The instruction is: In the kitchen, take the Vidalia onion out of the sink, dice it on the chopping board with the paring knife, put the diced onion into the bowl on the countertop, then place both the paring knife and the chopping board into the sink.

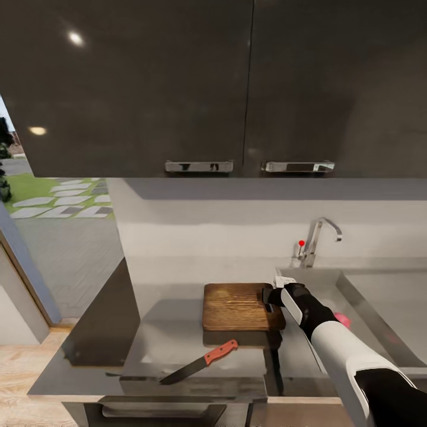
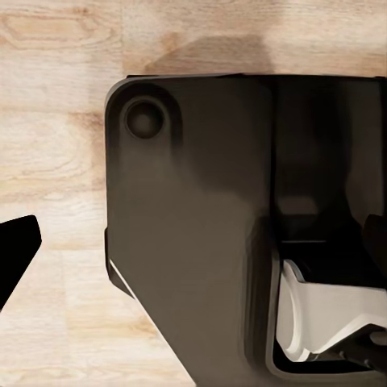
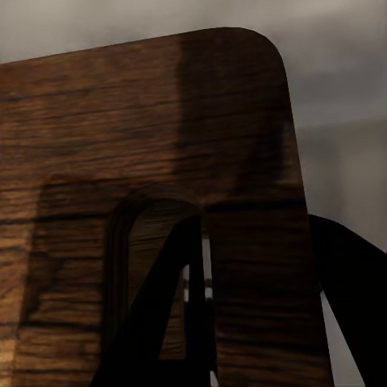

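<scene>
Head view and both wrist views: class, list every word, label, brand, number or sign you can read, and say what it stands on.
None: no readable text stands on the chopping board, the paring knife, the upper cabinets, the tap or the right gripper.

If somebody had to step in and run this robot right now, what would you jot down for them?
Right gripper: at the chopping board's right short edge; in the right wrist view one finger reaches through the handle slot, seemingly gripping the edge.
Left gripper: hanging low over the wood floor; its state is unclear.
Paring knife: lying on the countertop in front of the board.
Vidalia onion: in the sink, a pink spot behind the right arm.
Done: nothing visible. Left: fetch onion, dice it, bowl it, put knife and board into the sink.
</scene>
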Tool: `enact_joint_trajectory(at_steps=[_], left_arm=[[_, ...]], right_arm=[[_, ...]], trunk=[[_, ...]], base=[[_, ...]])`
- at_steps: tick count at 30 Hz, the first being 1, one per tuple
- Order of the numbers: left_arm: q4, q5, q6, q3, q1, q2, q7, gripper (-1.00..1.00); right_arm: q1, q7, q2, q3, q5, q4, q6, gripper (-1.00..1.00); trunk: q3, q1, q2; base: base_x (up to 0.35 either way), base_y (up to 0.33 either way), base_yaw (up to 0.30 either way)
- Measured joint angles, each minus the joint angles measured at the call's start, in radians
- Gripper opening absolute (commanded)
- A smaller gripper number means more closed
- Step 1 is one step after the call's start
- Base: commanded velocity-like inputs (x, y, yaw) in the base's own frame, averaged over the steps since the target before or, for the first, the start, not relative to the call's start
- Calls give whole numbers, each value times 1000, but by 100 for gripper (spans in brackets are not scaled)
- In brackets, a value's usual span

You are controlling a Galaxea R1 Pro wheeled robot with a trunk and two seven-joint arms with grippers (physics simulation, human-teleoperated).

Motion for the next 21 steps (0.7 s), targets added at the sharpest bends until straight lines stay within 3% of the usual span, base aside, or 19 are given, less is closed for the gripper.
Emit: enact_joint_trajectory(at_steps=[21], left_arm=[[0,0,0,0,0,0,0,100]], right_arm=[[0,0,0,0,0,0,0,-100]], trunk=[[-32,0,0]], base=[[0,0,0]])
